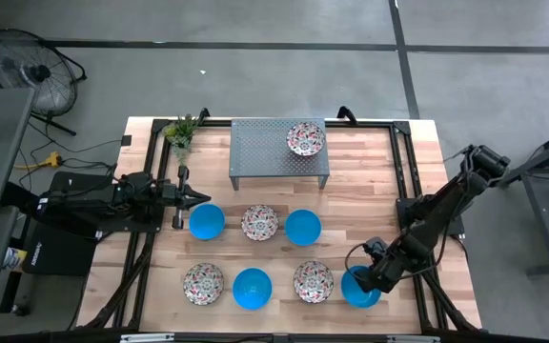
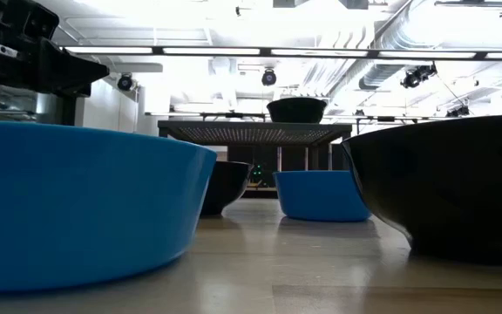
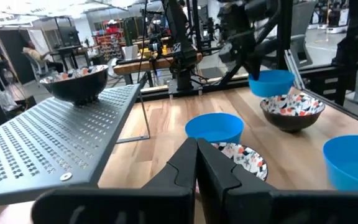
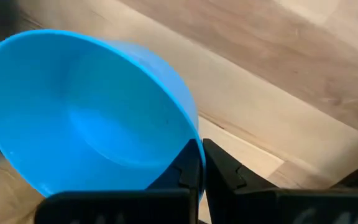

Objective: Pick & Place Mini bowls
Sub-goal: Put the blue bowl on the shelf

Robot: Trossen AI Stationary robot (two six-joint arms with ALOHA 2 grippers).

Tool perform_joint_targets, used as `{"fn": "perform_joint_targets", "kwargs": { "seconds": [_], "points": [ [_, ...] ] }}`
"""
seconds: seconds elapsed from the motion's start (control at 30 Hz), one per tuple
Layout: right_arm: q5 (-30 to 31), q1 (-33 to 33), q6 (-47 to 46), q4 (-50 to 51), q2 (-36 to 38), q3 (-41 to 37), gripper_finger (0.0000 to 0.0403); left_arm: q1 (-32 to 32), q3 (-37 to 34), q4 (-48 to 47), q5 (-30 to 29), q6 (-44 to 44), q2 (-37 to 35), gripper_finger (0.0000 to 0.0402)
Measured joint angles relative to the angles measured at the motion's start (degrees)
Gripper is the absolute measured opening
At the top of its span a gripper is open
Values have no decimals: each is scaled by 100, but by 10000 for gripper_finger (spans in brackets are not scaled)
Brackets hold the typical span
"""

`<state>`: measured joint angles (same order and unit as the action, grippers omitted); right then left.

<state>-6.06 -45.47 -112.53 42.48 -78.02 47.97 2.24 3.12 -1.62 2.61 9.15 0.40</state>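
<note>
Several mini bowls show in the high view. A floral bowl rests on a grey perforated shelf. In front of the shelf, a blue bowl, a floral bowl and another blue bowl stand in a row on the table. Nearer me stand a floral bowl, a blue bowl and a floral bowl. My right gripper is shut on a blue bowl at the near right. My left gripper waits shut at the left, pointing level. My right gripper pinches the blue bowl's rim between its two fingers, one finger on the inner wall and one on the outer. The fingers come steeply from above. The bowl hangs tilted below them, lifted clear of the table.
A small potted plant stands at the far left corner, beside the shelf. Bare wood lies between the two bowl rows and right of the shelf. In the low view a blue bowl and a dark-looking bowl loom close.
</note>
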Motion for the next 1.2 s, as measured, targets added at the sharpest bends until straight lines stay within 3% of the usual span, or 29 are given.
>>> {"fn": "perform_joint_targets", "kwargs": {
  "seconds": [0.33, 0.8, 0.97, 1.1, 1.2],
  "points": [
    [358, 457, 207, 1036, 2, 954, 0, 0, 0, 61, -549, -1, 0, 1],
    [642, 1231, 834, 1071, 2, 1436, 0, 2, 1, -91, -1113, 200, 0, 1],
    [681, 1464, 1095, 959, 2, 1436, 0, 0, 2, -93, -1219, 690, 0, 2],
    [681, 1647, 1204, 940, 2, 1420, 0, 0, 2, -93, -1215, 1306, 0, 25],
    [683, 1751, 1252, 911, 2, 1411, 0, 0, 2, -93, -1250, 1229, 0, 53]
  ]
}}
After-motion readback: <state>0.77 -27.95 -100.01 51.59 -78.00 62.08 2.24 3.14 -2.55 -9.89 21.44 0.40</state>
